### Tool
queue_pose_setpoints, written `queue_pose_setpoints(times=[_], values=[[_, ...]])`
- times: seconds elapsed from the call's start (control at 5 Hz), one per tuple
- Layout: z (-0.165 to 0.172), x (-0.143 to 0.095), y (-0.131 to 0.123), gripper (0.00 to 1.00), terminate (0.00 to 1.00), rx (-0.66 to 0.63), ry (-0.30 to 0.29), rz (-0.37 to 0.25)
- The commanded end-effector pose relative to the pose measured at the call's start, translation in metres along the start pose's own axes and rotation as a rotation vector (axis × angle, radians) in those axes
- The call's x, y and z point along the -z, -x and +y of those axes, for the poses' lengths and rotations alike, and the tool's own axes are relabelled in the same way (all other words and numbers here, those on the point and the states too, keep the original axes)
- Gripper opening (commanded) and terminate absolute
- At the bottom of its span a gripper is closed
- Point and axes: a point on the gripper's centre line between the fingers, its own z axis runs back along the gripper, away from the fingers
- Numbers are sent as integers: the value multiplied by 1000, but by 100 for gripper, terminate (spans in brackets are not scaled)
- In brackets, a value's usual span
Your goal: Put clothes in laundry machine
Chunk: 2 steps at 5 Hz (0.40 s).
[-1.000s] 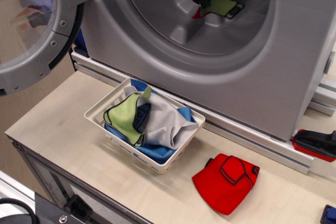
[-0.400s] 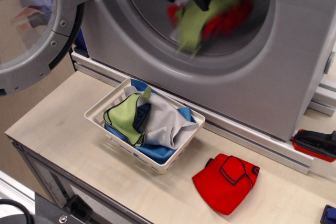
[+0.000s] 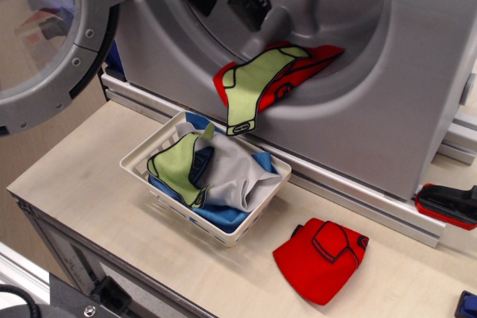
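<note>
The laundry machine (image 3: 417,72) stands at the back with its round door (image 3: 45,42) swung open to the left. A lime green garment (image 3: 257,83) and a red one (image 3: 309,65) lie draped over the lower rim of the drum opening, the green end hanging outside. My dark gripper (image 3: 250,1) is inside the drum at the upper left, above these garments, apart from them and holding nothing. A white slotted basket (image 3: 138,156) on the table holds green (image 3: 175,165), pale grey (image 3: 235,173) and blue (image 3: 223,217) clothes. Another red garment (image 3: 320,258) lies on the table.
A red and black object (image 3: 447,205) lies at the right edge by the machine's base rail. A small blue item (image 3: 467,304) shows at the bottom right corner. The table's front edge runs along the lower left.
The gripper held the green and red garments deep in the drum, swung them left and let go. They now lie over the drum rim, and the gripper has moved up and left.
</note>
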Motion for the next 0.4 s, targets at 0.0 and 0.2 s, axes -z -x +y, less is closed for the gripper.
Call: queue_pose_setpoints(times=[0.0,0.2], values=[[3,-32,9,100,0,46,-6,43],[3,-32,9,100,100,46,-6,43]])
